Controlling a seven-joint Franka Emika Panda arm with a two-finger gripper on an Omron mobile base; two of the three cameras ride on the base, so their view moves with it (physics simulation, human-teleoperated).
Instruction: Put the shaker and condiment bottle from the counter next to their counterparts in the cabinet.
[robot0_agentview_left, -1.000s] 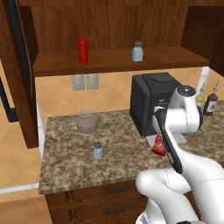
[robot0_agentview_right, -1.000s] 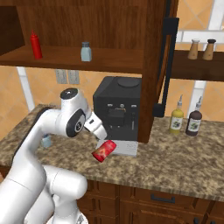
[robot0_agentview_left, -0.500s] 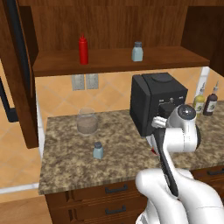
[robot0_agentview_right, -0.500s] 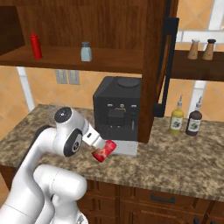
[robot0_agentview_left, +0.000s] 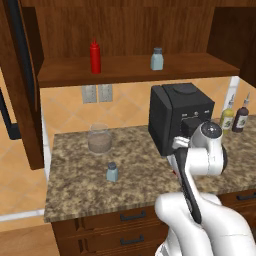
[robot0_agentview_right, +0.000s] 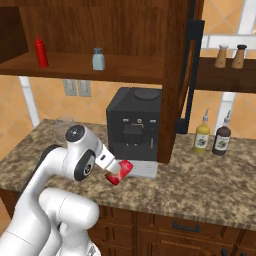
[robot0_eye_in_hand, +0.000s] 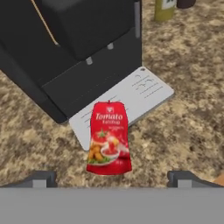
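The condiment bottle (robot0_eye_in_hand: 109, 140), squat and red with a "Tomato" label, lies on the counter (robot0_eye_in_hand: 188, 109) against the coffee machine's tray. My gripper (robot0_eye_in_hand: 111, 179) stands open just above it, one fingertip (robot0_eye_in_hand: 41, 178) on each side of its near end, not touching. From the right base the gripper (robot0_agentview_right: 114, 170) meets the condiment bottle (robot0_agentview_right: 121, 171). The shaker (robot0_agentview_left: 112, 172) stands on the counter (robot0_agentview_left: 75, 190) to the left. In the cabinet (robot0_agentview_left: 130, 72) the tall red squeeze bottle (robot0_agentview_left: 95, 56) and the twin shaker (robot0_agentview_left: 157, 59) stand on the shelf.
A black coffee machine (robot0_agentview_left: 180, 117) stands right behind the condiment bottle, its grey tray (robot0_eye_in_hand: 131, 98) under the bottle's top. A glass jar (robot0_agentview_left: 99, 138) sits behind the shaker. Two sauce bottles (robot0_agentview_right: 202, 137) (robot0_agentview_right: 221, 140) stand at the right. The open cabinet door (robot0_agentview_right: 187, 65) hangs beside the machine.
The arm has folded lower and the hand has come down toward the condiment bottle. The bottle and shaker have not moved. The jaws have stayed open.
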